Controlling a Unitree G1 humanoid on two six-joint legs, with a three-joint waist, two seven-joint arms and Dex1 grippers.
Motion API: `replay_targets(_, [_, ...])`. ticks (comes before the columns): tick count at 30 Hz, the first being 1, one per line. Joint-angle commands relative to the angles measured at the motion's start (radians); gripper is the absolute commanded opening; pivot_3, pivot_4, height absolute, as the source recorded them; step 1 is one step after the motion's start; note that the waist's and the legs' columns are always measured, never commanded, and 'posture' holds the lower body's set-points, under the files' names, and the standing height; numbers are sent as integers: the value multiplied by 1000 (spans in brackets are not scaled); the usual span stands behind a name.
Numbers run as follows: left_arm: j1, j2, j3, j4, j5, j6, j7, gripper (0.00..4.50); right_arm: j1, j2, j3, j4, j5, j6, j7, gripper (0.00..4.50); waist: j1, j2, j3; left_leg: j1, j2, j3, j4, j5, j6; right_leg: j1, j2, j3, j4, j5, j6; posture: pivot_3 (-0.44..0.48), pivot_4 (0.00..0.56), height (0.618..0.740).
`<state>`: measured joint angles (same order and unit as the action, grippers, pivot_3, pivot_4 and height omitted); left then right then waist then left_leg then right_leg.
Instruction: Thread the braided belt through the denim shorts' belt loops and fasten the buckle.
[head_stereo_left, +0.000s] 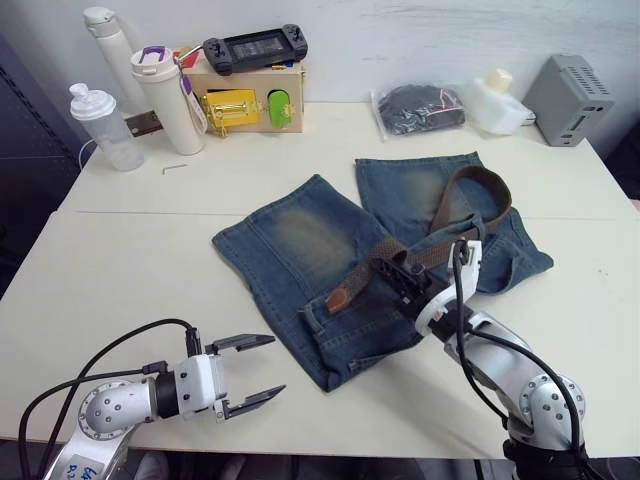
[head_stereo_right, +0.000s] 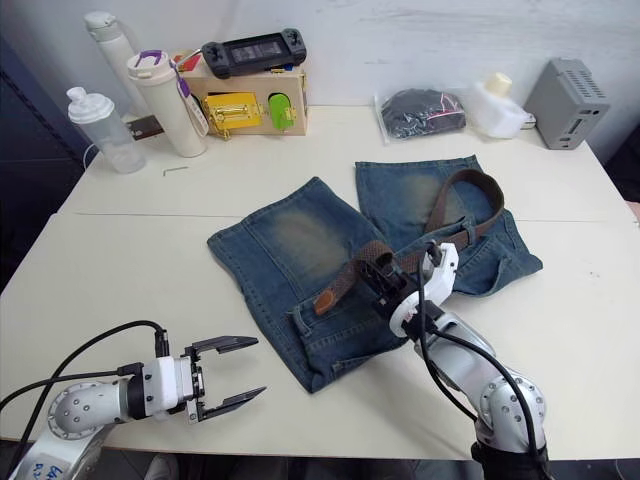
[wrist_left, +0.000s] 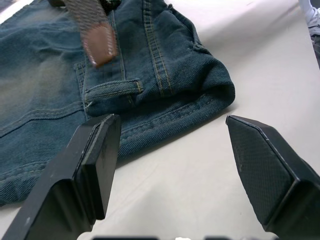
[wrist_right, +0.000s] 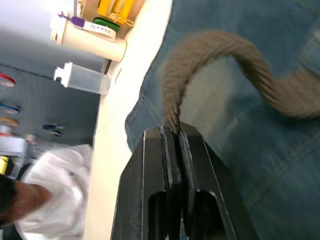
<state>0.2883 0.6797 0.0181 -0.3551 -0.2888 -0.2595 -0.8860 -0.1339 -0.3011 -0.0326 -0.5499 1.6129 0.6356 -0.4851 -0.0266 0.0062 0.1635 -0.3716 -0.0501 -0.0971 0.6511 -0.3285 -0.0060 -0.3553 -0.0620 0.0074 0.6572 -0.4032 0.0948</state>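
Note:
The denim shorts (head_stereo_left: 300, 250) lie flat in the middle of the table, waistband toward me. The braided belt (head_stereo_left: 490, 195) curves over the right leg and runs down-left to its brown leather tip (head_stereo_left: 340, 298). My right gripper (head_stereo_left: 405, 272) is shut on the belt a little behind that tip, holding it above the waistband; the right wrist view shows the strap (wrist_right: 200, 50) pinched between the shut fingers (wrist_right: 150, 165). One belt loop (wrist_left: 112, 89) sits just under the tip. The buckle is hidden. My left gripper (head_stereo_left: 275, 366) stands open and empty over bare table left of the waistband corner.
Along the back edge stand a clear bottle, a tall white bottle, a white tumbler (head_stereo_left: 168, 100), a wooden box (head_stereo_left: 245, 105) carrying a game console (head_stereo_left: 255, 47), a bagged black item (head_stereo_left: 418, 108), a white jug (head_stereo_left: 497, 100) and a grey box (head_stereo_left: 568, 100). A person in white (wrist_right: 55, 195) stands off to my left.

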Motion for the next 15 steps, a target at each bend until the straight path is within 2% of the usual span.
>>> replay_targets(1, [2,4,11,-36,-2,1,0,3709,20,-5,61,-51,-131,8,87,0,-1,0,0,0,0,0,0,0,0,0,0,0,0,0,0,0,150,740])
replay_targets(6, [5,0,10,-37,-1,-1,2,3709,108,8,116,-33,-369,-59,274,0,0,0,0,0,0,0,0,0,0,0,0,0,0,0,0,0,150,740])
replay_targets(10, [8,-3,7,-32,1,-4,1,3709,115,62,152,13,-534,-136,397,0,-1,0,0,0,0,0,0,0,0,0,0,0,0,0,0,0,150,740])
replay_targets(15, [12,-6,7,-30,4,-9,2,3709,130,137,152,21,-623,-190,473,0,-1,0,0,0,0,0,-2,0,-1,-2,0,0,1,0,0,0,150,740])
